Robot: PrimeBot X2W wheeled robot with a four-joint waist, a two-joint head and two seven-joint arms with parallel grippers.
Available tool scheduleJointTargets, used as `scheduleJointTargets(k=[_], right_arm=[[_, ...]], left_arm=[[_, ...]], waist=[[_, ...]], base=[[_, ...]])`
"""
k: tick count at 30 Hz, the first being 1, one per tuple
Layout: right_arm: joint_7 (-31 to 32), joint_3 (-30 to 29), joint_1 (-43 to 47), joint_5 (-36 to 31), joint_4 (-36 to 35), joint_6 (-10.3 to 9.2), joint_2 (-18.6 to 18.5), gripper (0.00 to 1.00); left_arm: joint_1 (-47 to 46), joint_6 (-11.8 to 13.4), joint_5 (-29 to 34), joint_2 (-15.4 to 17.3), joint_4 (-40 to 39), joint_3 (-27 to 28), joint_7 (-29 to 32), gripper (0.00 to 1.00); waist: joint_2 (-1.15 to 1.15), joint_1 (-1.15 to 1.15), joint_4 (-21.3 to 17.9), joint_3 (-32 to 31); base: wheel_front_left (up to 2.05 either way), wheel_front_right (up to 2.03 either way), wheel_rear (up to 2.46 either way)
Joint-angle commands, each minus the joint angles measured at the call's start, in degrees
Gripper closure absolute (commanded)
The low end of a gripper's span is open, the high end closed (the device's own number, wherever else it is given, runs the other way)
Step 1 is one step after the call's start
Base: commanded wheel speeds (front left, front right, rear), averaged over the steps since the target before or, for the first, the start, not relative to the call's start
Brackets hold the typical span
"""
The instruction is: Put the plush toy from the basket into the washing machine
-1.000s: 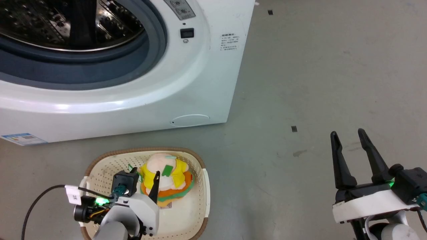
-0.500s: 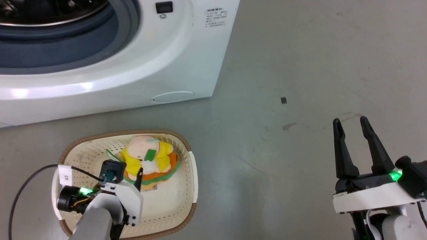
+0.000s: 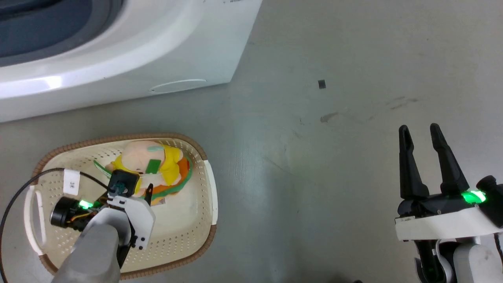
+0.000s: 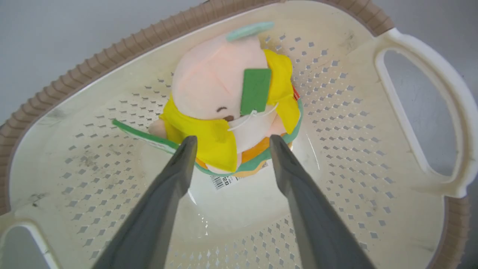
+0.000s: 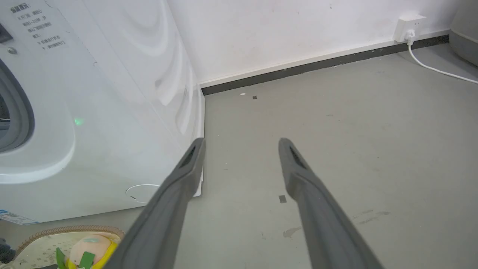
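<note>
- Since a second ago the head camera has tipped downward, so the big white front-loading washing machine [image 3: 137, 47] has slid toward the top of that view. Most of the shift is the camera's.
- Over the same second, the left end effector [image 4: 231, 140] has moved down by the toy's near edge.
- That end effector is spread wide and grasps nothing. The small soft plush toy with a pale pink head and yellow jacket [image 4: 224, 86] lies just beyond its fingertips, in line with the gap.
- I judge this spread a pre-grasp pose: the fingers straddle the toy's orange-and-green base so a forward push and squeeze would catch it. Whether the tips touch the fabric, I cannot tell.
- The toy rests inside the cream perforated plastic basket with a brown woven-look rim [image 4: 354, 130]. It lies partly over a barcode sticker [image 4: 224, 182] on the bottom.
- The basket walls rise on both sides of the left end effector, and a white handle [image 4: 455, 123] stands off to its right. The rim ahead is the likeliest snag when lifting out.
- The right end effector [image 3: 419, 131] hangs released and empty, well apart from the basket, over the bare grey floor [image 3: 314, 157].
- A wall socket [image 5: 409, 24] lies far ahead of it.
</note>
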Motion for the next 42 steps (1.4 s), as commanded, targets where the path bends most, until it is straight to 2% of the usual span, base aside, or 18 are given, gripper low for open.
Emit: scheduleJointTargets(k=[1,7,14,24,25,26,27,34,42], right_arm=[[-0.72,0.19,-1.49,0.74,-0.39,0.03,-0.01,0.00],[-1.32,0.60,-2.15,1.70,-0.59,0.03,-0.01,0.00],[-2.15,1.00,-3.04,3.05,-1.05,0.03,-0.01,0.00],[-3.20,1.50,-4.05,4.58,-1.09,0.03,-0.01,0.00],[-3.20,1.54,-4.08,4.55,-1.00,0.03,-0.01,0.00],[-3.20,1.57,-4.12,4.50,-0.92,0.03,-0.01,0.00],[-3.20,1.55,-4.13,4.42,-0.86,0.03,-0.01,0.00],[-3.20,0.96,-3.76,3.33,-0.10,0.03,-0.01,0.00],[-3.20,0.31,-2.51,2.87,1.02,0.03,-0.01,0.00]], left_arm=[[-2.45,0.34,0.36,0.68,2.03,-0.94,-0.63,0.00],[-6.03,1.07,0.47,1.27,5.39,-2.37,-0.98,0.00],[-11.02,3.49,0.25,2.40,10.15,-3.81,-0.96,0.00],[-16.42,2.61,-0.80,1.91,15.60,-6.15,-4.02,0.00],[-16.29,2.27,-1.23,1.66,15.68,-5.96,-4.17,0.10],[-16.07,1.81,-1.70,1.44,15.77,-5.76,-4.31,0.83],[-15.81,1.35,-2.06,1.26,15.83,-5.66,-4.55,1.00],[-13.25,0.81,-3.59,0.08,15.97,-5.44,-6.67,1.00],[-7.80,0.72,-4.76,-2.72,14.92,-5.85,-7.69,1.00]], waist=[[0.00,-0.01,-0.55,1.84],[0.00,-0.01,-1.15,4.50],[0.00,-0.01,-2.05,8.44],[0.00,-0.01,-3.07,12.26],[0.00,-0.01,-3.03,12.15],[0.00,-0.01,-3.00,12.02],[0.00,-0.01,-2.91,11.84],[0.00,-0.01,-1.71,8.85],[0.00,-0.01,0.69,0.60]], base=[[0.00,0.00,0.00],[0.00,0.00,0.00],[0.00,0.00,0.00],[0.00,0.00,0.00],[0.00,0.00,0.00],[0.00,0.00,0.00],[0.00,0.00,0.00],[0.00,0.00,0.00],[0.00,0.00,0.00]])
